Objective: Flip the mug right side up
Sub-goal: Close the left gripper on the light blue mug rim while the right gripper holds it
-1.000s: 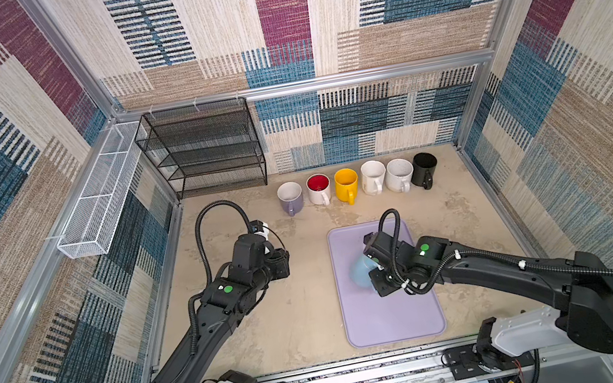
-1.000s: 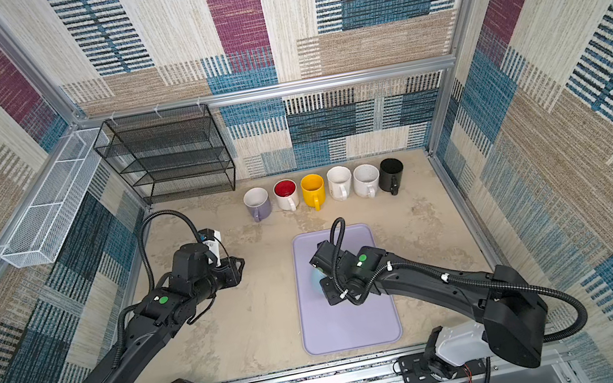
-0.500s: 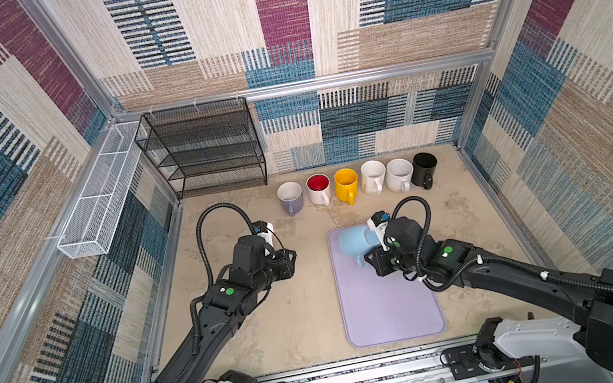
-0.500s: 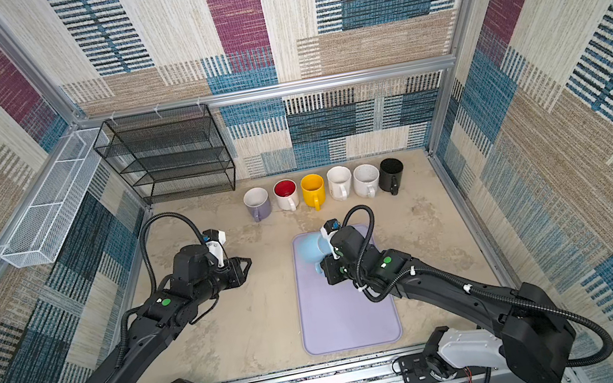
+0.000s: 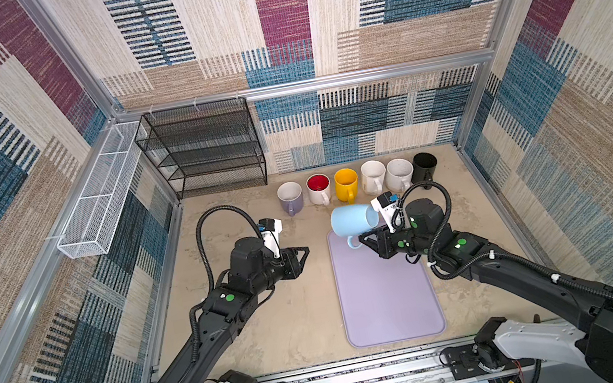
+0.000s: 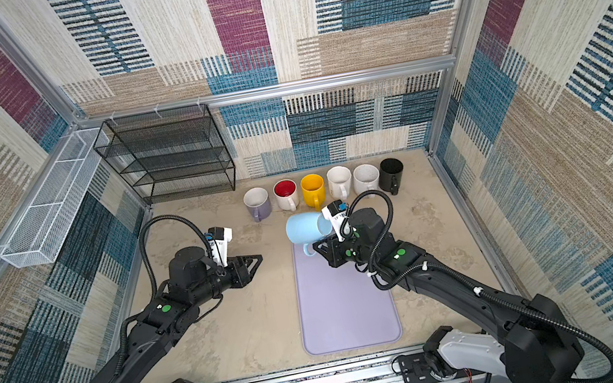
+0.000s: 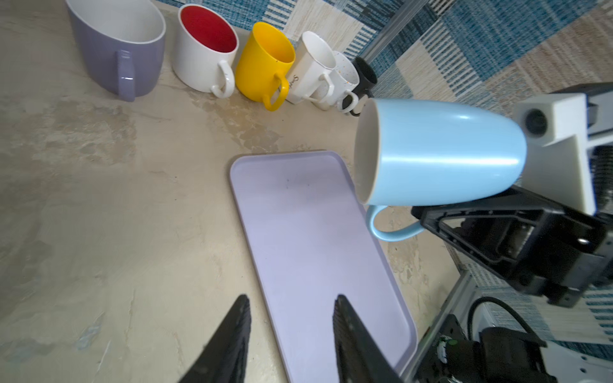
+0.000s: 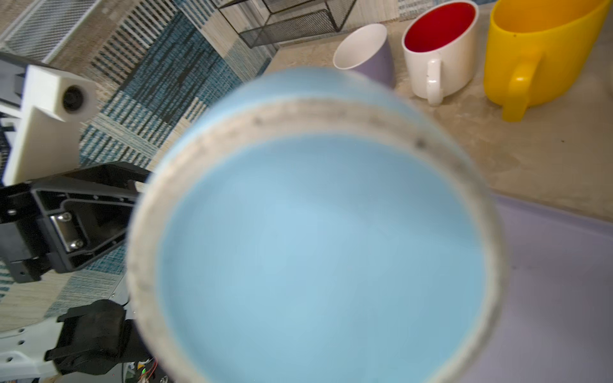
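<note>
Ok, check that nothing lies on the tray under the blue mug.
Nothing visible does. The right gripper holds the light blue mug by its handle, on its side above the far end of the lavender tray, which is bare. The row of mugs stands beyond its far edge, the open left gripper off to its left.

Shows woven patchwork walls (image 5: 283,15) in blue, magenta, beige and cream on three sides, edged with aluminium rails (image 5: 304,85). Places a black wire shelf rack (image 5: 205,150) against the back wall, on a mottled beige table (image 5: 297,320). Hangs a white mesh basket (image 5: 96,202) along the left rail. Looks evenly, brightly lit.
</note>
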Available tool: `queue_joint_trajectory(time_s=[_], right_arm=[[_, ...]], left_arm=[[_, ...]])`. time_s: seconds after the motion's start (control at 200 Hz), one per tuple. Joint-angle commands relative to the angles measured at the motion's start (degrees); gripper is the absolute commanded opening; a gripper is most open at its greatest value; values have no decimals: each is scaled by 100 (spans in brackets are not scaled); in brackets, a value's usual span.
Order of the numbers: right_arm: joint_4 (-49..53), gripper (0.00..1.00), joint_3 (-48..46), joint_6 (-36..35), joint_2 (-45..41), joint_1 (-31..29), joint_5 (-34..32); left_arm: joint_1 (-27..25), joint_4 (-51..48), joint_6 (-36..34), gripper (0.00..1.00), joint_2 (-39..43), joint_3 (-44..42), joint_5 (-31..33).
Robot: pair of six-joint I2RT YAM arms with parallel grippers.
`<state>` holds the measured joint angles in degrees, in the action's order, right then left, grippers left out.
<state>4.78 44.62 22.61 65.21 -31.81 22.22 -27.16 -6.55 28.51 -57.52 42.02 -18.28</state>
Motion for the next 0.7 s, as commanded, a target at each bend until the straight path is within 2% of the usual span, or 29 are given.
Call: queue_joint_trajectory(time_s=[0.0, 0.336, 0.506, 0.526, 0.691], right_arm=[[-1022, 0, 93, -53, -63, 60, 673], [-1569, 0, 169, -169, -140, 96, 1671], [-1742, 0, 214, -191, -144, 97, 1971], [-1778, 0, 208, -191, -152, 96, 2007], [-2057, 0, 231, -186, -109, 99, 2334]], left_arm=[[-27, 717, 321, 42, 21, -98, -494], [-294, 1722, 333, 42, -34, -275, -1221], [-473, 2185, 272, 43, -25, -352, -1441], [-495, 2228, 262, 43, -16, -361, -1623], [-684, 2338, 90, 44, -9, -346, -1593]])
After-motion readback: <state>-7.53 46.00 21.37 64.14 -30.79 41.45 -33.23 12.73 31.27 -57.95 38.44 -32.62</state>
